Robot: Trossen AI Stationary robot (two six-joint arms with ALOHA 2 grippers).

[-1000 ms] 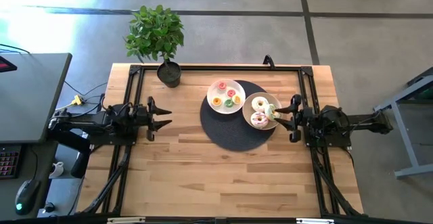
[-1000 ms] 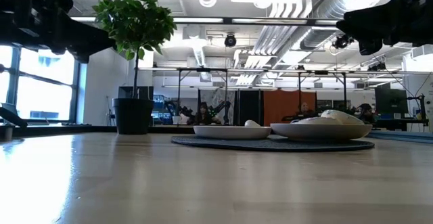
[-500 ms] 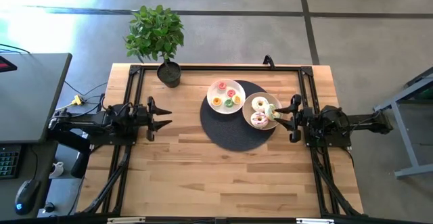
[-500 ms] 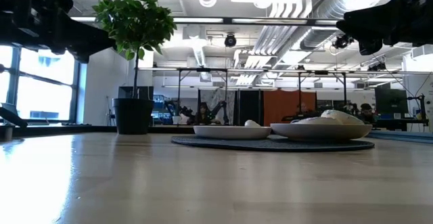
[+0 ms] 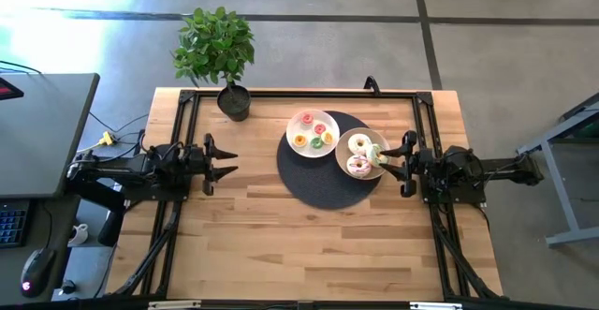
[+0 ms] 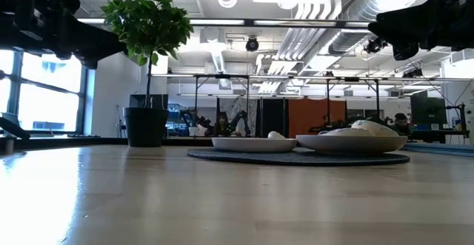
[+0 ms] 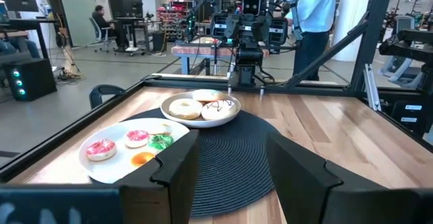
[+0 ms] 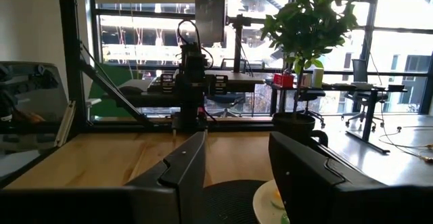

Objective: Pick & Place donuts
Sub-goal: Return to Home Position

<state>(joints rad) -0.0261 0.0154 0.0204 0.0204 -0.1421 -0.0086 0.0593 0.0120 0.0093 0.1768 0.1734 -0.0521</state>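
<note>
Two white plates sit on a round dark mat (image 5: 323,174) in the middle of the table. The far-left plate (image 5: 313,133) holds several small donuts, pink, green and yellow (image 7: 137,139). The right plate (image 5: 361,153) holds larger pale donuts (image 7: 201,108). My left gripper (image 5: 231,159) hovers open at the table's left side, well clear of the mat. My right gripper (image 5: 387,160) hovers open above the right plate's right edge, touching nothing.
A potted plant (image 5: 217,52) stands at the table's far left corner. A black metal frame (image 5: 299,94) runs along the table's far edge and sides. Bare wood (image 5: 299,244) spreads across the near half. People and equipment show in the room beyond.
</note>
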